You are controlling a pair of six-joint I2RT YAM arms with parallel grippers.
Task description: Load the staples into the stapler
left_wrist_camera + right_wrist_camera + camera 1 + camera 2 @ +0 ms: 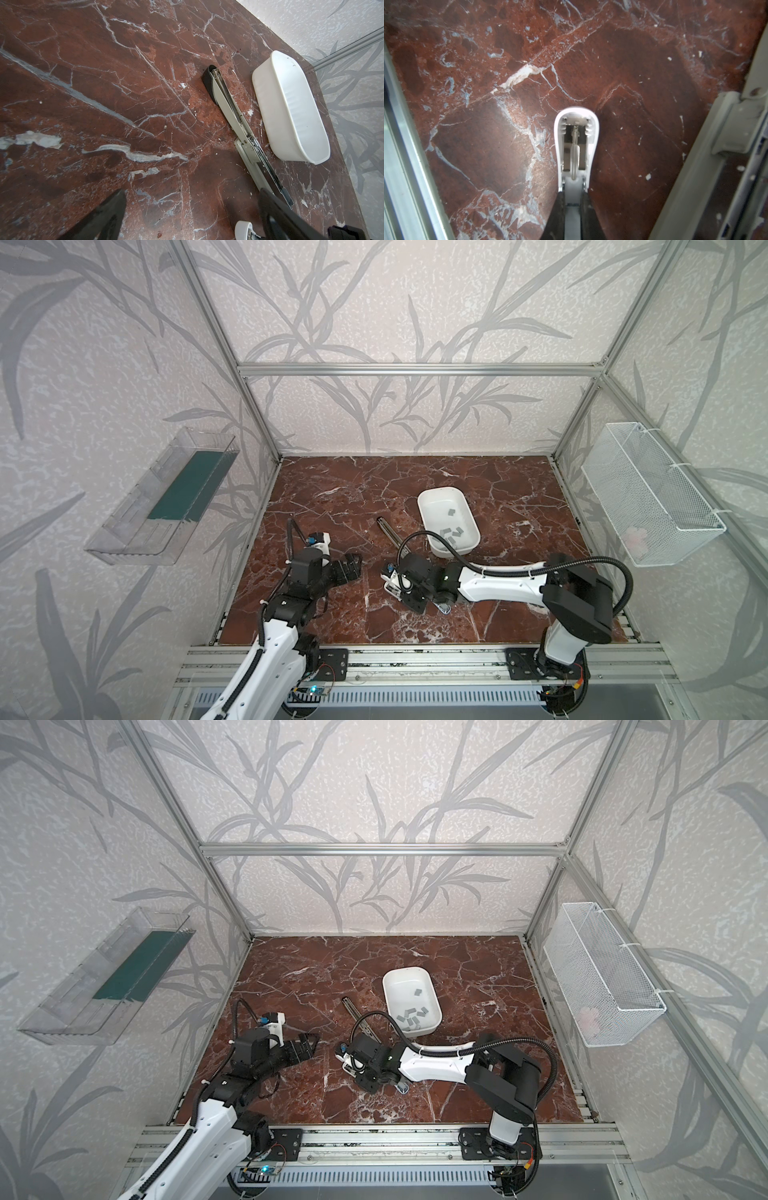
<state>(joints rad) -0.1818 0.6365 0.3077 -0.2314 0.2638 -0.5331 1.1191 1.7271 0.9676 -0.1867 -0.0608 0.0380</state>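
So that the magazine lies exposed, my right gripper (572,196) pinches the stapler (226,104) by its white cover (576,113), folded back mid-counter (332,497). My left gripper (352,566) spreads wide, free for the staples (451,533) in the white tray (428,506) beside it.

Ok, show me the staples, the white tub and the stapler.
staples (452,534): in a top view, the cluster inside the tub.
white tub (295,108): left wrist view, its long side wall.
stapler (228,104): left wrist view, its pale grey arm.

White arm shells (498,587), black joints (577,605), black ribbed cable conduits (630,585), blue connectors (311,539) near wrists.
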